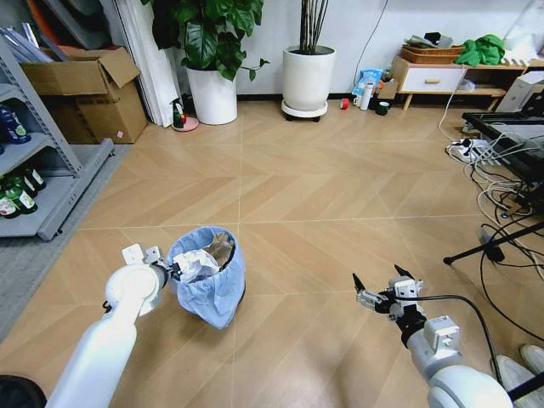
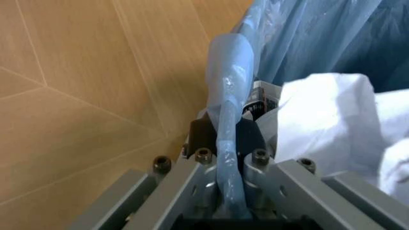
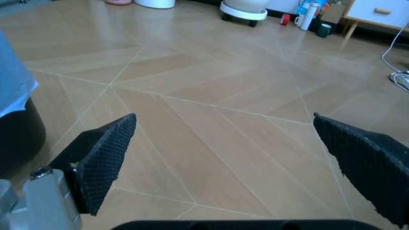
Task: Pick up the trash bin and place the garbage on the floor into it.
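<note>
Left claw [image 1: 172, 273] clamps trash bin [image 1: 206, 285] rim — right claw [image 1: 380, 287] gapes wide, empty

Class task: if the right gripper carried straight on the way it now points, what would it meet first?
Probably bare floor. The right gripper, open, points forward and down over clear boards; the trash bin sits off to its side, though depth is uncertain.

The small round dark trash bin [image 1: 231, 297] is lined with a thin, crinkly light-blue plastic bag [image 1: 206, 287] of faint sheen. Crumpled white paper wads [image 1: 195, 265], matt and creased, are seen inside it. The bag-covered rim is clamped between the matt grey metal fingers [image 2: 191, 189] of the left gripper [image 2: 229, 184], which are fitted with dark bolts. The spread pads [image 3: 105, 158] of the right gripper [image 3: 236, 158] are faced with black, rough, finely knurled rubber-like material. The light-brown wood-patterned floor [image 1: 323, 195] is smooth, with a soft satin gloss.
</note>
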`<state>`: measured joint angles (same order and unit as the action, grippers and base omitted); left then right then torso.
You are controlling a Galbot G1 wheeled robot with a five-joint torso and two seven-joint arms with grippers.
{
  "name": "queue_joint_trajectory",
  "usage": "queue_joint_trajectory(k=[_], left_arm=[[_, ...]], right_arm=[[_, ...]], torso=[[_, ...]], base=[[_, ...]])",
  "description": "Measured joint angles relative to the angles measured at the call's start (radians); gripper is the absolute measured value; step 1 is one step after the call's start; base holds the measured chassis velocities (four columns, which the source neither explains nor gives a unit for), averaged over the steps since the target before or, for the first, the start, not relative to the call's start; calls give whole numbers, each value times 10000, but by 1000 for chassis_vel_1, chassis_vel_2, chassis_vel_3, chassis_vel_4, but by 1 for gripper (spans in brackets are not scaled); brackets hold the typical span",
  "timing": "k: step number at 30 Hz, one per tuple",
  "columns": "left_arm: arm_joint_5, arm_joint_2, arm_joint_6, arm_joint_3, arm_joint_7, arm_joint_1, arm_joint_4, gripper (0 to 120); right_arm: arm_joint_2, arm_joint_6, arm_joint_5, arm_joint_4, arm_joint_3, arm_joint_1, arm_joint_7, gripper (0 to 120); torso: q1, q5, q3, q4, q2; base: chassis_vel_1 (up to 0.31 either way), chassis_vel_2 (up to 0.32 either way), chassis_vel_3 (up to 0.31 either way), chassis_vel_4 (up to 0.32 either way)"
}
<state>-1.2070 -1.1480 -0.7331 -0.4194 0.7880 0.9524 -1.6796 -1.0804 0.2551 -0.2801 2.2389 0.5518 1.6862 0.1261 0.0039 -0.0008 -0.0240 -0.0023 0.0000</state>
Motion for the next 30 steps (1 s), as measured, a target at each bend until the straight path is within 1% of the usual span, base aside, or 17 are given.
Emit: queue_joint_trajectory(k=[6,14,19,22,30], left_arm=[[520,-291,176,-206,-239,-373,782,0],[511,-383,244,-327,-370,-702,1312,0],[467,-474,264,-363,-474,-781,1551,0],[734,-566,299,-354,-722,-827,1761,0],[1058,-502,320,-302,-1198,-736,1877,1]], right_arm=[[-9,-12,-23,-104,-34,-59,2,100],[-73,-29,-18,-235,-161,-232,2,100],[-111,-65,15,-256,-179,-222,1,100],[-171,-92,26,-255,-145,-209,0,100],[-314,-159,75,-207,-57,-148,-7,100]], torso=[[0,0,0,0,0],[0,1,0,0,0],[0,1,0,2,0],[0,0,0,0,0],[0,1,1,0,0]], base=[[0,0,0,0],[0,0,0,0],[0,0,0,0],[0,0,0,0],[0,0,0,0]])
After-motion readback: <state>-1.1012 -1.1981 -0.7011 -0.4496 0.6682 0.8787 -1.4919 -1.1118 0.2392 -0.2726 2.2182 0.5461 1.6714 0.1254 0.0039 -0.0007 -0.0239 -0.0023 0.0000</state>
